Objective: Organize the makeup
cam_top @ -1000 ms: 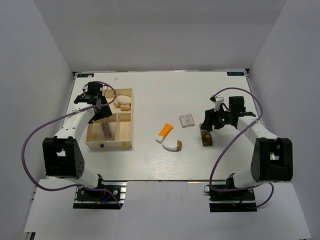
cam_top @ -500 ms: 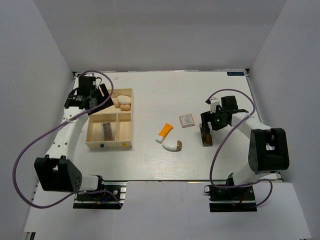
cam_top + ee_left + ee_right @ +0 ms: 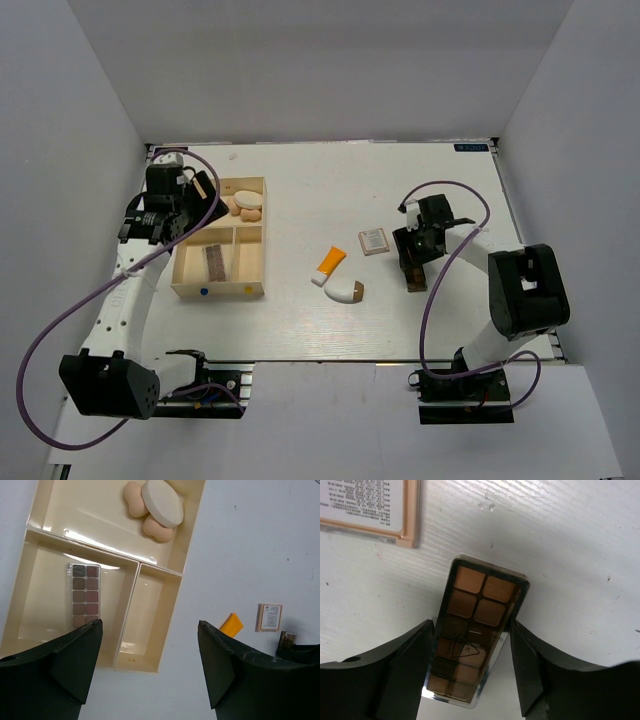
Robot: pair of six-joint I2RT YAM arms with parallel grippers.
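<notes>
My right gripper is low over the table, its fingers pressed to both long sides of a slim brown eyeshadow palette that lies flat; in the top view the gripper covers only the far part of the palette. The square compact lies just beside it. My left gripper is open and empty, high above the wooden tray. The tray holds a second palette, peach sponges and a round cream puff. The orange tube lies mid-table.
A white curved item with a brown end lies beside the tube's cap. The tray stands at the left, its small right compartment bare. White walls close in the table on three sides. Purple cables loop from both arms.
My left arm has lifted higher above the tray. My right gripper has moved down over the palette on the table.
</notes>
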